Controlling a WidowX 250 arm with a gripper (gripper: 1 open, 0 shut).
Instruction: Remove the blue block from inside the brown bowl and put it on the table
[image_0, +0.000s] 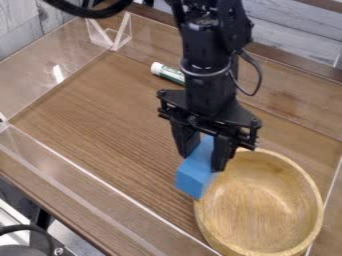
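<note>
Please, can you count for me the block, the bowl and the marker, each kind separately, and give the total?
Blue block: 1
Brown bowl: 1
Green-and-white marker: 1
Total: 3

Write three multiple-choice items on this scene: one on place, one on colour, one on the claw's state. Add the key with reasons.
1. Where is the marker?
A) in the bowl
B) on the table, behind the claw
C) under the bowl

2. What colour is the held block?
A) red
B) yellow
C) blue

3. How is the claw?
A) closed on the block
B) wide open
C) holding the bowl

1 B: the marker lies on bare wood of the table.
2 C: the block shows bright blue.
3 A: the claw grips the block beside the bowl.
</note>
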